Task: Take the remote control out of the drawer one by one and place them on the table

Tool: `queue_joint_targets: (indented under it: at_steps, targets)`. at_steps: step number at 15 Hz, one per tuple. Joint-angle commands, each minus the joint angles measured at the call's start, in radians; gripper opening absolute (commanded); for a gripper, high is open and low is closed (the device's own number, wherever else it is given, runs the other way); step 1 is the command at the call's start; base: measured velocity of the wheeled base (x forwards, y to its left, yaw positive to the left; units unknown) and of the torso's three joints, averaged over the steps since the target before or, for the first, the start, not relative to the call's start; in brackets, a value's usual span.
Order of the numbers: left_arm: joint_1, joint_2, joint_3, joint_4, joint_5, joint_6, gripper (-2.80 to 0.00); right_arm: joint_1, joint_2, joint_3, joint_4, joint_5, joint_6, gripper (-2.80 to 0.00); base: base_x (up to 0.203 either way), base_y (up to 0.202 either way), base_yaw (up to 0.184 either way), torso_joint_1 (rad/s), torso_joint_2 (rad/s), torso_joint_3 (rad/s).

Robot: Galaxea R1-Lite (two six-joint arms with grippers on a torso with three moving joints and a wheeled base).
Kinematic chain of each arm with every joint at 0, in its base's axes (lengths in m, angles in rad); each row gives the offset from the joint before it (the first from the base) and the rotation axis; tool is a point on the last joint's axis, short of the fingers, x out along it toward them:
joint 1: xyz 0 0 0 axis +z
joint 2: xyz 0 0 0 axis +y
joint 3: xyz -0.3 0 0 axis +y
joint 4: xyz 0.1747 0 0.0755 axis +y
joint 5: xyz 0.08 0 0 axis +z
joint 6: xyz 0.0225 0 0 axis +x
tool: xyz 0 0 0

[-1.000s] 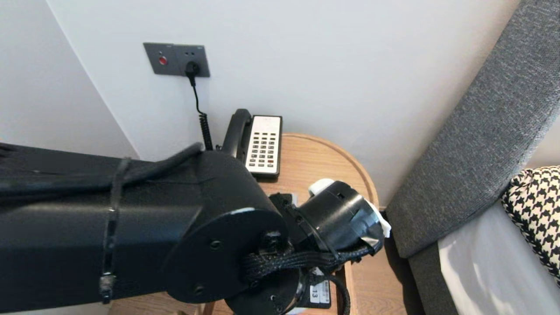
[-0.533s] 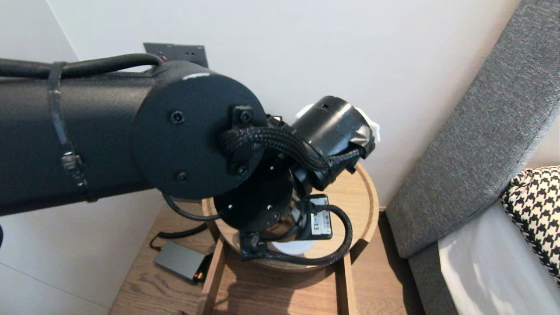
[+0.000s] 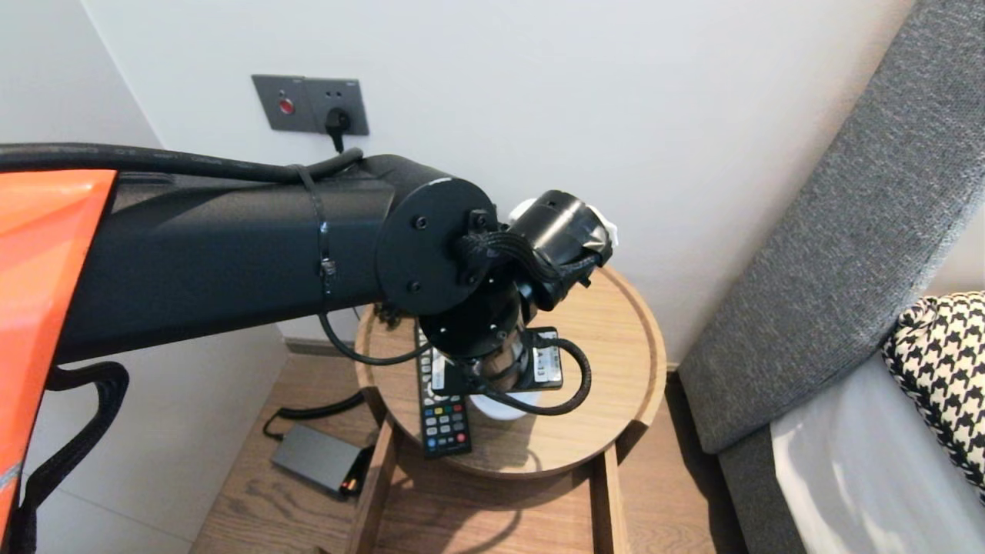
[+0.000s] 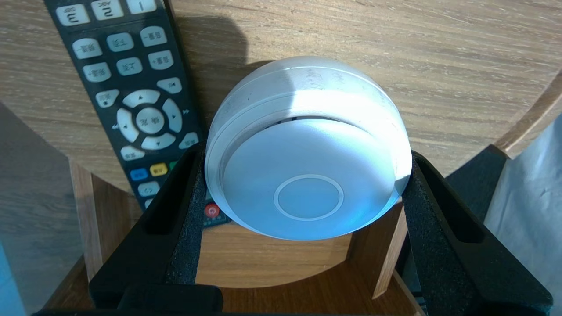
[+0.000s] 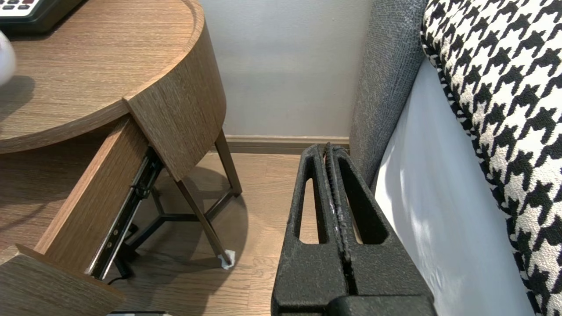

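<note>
The white dome-shaped device sits between the foam pads of the left gripper, which is clamped on its two opposite sides with the jaws set wide apart. The device is over the front part of the round wooden bedside table, near the rim at the table's 6 o'clock. Its edge overlaps the near end of the remote, so it seems to be clear of the wood, though the contact itself cannot be seen. Its flat face, with a ring marked in the middle, is turned towards the wrist camera. In the head view, the black remote control lies just beside the device at its 9 o'clock, flat on the tabletop, with its length running 12 to 6. At 6 o'clock, below the table's rim, the drawer stands pulled out. A grey power adapter lies on the wooden floor at 8 o'clock, and a dark wall socket plate with a plug in it is at 11 o'clock. The bed's grey upholstered headboard rises at 2 o'clock, with a houndstooth pillow at 3 o'clock. The right gripper is parked low over the floor between the table and the bed, its fingers pressed together on nothing.
</note>
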Motion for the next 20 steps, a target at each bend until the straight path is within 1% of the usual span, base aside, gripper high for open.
queue_joint_targets:
  at_steps: [1, 4, 10, 11, 13, 14, 20]
  targets:
    - [0.004, 0.016, -0.001, 0.003, -0.006, -0.003, -2.8, 0.0, 0.002, 0.025, -0.001, 0.0, 0.0, -2.8, 0.0, 0.0, 0.0, 0.0, 0.0, 0.0]
    - [0.004, 0.017, -0.001, 0.021, -0.02, -0.002, -2.8, 0.0, 0.002, 0.025, -0.001, 0.0, 0.0, -2.8, 0.0, 0.0, 0.0, 0.0, 0.0, 0.0]
    - [0.001, 0.005, -0.006, 0.097, -0.029, 0.009, -2.8, 0.0, 0.002, 0.025, -0.001, 0.0, 0.0, -2.8, 0.0, 0.0, 0.0, 0.0, 0.0, 0.0]
    - [0.001, 0.005, -0.006, 0.097, -0.041, 0.007, -2.8, 0.0, 0.002, 0.025, -0.001, 0.0, 0.0, -2.8, 0.0, 0.0, 0.0, 0.0, 0.0, 0.0]
    - [0.001, 0.01, -0.006, 0.101, -0.09, 0.007, -2.8, 0.0, 0.002, 0.025, -0.001, 0.0, 0.0, -2.8, 0.0, 0.0, 0.0, 0.0, 0.0, 0.0]
    - [0.001, 0.016, -0.006, 0.101, -0.102, 0.007, -2.8, 0.0, 0.002, 0.025, -0.001, 0.0, 0.0, -2.8, 0.0, 0.0, 0.0, 0.0, 0.0, 0.0]
    - [0.001, 0.037, -0.006, 0.083, -0.108, 0.007, -2.8, 0.0, 0.002, 0.025, -0.001, 0.0, 0.0, -2.8, 0.0, 0.0, 0.0, 0.0, 0.0, 0.0]
